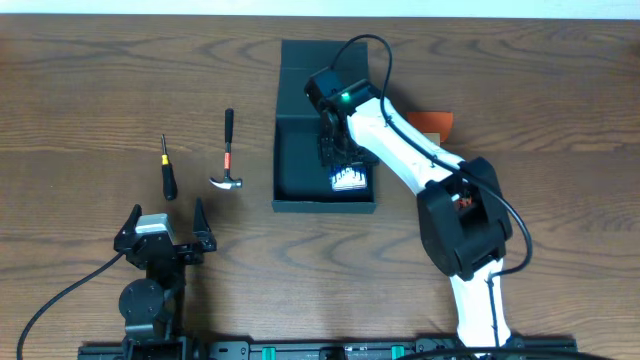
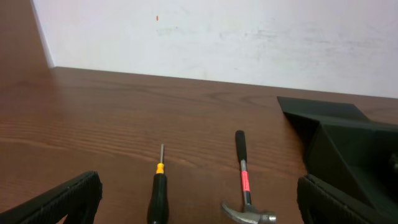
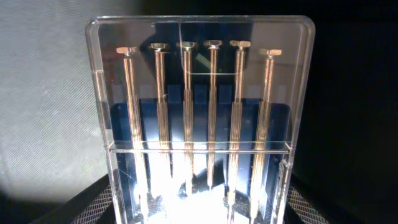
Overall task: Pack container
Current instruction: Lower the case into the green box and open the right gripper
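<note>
The dark teal container point(image 1: 290, 196) stands open at the table's centre, its flap lid point(image 1: 305, 65) folded back; its corner shows in the left wrist view point(image 2: 348, 146). My right gripper point(image 1: 340, 150) reaches down into it and is shut on the clear-lidded blue case of small gold-coloured screwdrivers point(image 1: 350, 180). That case fills the right wrist view point(image 3: 202, 118), held between both fingers, with the container's dark inside point(image 3: 354, 93) behind it. My left gripper point(image 1: 167, 228) is open and empty near the front left edge, and it frames the screwdriver and the hammer in the left wrist view point(image 2: 199, 208).
A black-handled screwdriver point(image 1: 168, 175) point(image 2: 157, 196) and a small hammer with a red band point(image 1: 229, 150) point(image 2: 244, 183) lie on the wood left of the container, just beyond my left gripper. An orange object point(image 1: 432, 122) lies right of the container, behind the right arm.
</note>
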You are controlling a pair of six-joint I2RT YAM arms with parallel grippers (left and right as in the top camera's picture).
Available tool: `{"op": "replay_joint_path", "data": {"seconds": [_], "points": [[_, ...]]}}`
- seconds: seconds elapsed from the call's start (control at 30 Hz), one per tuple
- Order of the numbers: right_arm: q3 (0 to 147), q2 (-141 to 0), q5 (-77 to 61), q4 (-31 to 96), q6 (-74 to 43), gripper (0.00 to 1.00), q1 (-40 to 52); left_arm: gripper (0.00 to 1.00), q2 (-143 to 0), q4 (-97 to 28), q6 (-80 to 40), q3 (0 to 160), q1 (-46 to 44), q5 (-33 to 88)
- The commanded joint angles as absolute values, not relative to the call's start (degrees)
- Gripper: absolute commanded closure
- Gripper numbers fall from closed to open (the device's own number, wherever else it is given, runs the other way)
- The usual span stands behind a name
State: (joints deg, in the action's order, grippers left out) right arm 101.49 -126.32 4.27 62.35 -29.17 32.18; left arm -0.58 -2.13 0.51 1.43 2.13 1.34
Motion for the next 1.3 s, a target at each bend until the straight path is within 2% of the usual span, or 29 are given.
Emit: {"op": "replay_joint_path", "data": {"seconds": [0.0, 0.1, 0.23, 0.4, 0.47, 0.6, 0.7, 0.97, 1.1, 1.27], "points": [[101.4, -127.0, 4.0, 61.5, -30.2, 0.76, 32.2, 0.02, -0.2, -4.0, 1.5, 0.2, 2.0, 0.9], [101.4, -127.0, 4.0, 61.1, -30.2, 0.72, 32.5, 0.01, -0.2, -4.0, 1.5, 0.2, 2.0, 0.9], [101.4, -127.0, 4.1, 60.9, -30.2, 0.57, 32.7, 0.01, -0.2, -4.0, 1.5, 0.2, 2.0, 0.9], [101.4, -127.0, 4.1, 61.0, -30.2, 0.55, 32.7, 0.02, -0.2, -4.0, 1.5, 0.2, 2.0, 0.9], [101.4, -127.0, 4.0, 61.1, -30.2, 0.5, 32.7, 0.01, -0.2, -4.0, 1.5, 0.2, 2.0, 0.9], [101.4, -127.0, 4.0, 61.1, -30.2, 0.49, 32.7, 0.01, -0.2, -4.0, 1.5, 0.2, 2.0, 0.9], [101.4, -127.0, 4.0, 61.1, -30.2, 0.42, 32.7, 0.01, -0.2, -4.0, 1.5, 0.2, 1.9, 0.9], [101.4, -127.0, 4.1, 61.1, -30.2, 0.31, 32.7, 0.02, -0.2, -4.0, 1.5, 0.2, 2.0, 0.9], [101.4, -127.0, 4.1, 61.0, -30.2, 0.2, 32.7, 0.01, -0.2, -4.0, 1.5, 0.2, 1.9, 0.9], [101.4, -127.0, 4.1, 61.0, -30.2, 0.18, 32.7, 0.01, -0.2, -4.0, 1.5, 0.2, 2.0, 0.9]]}}
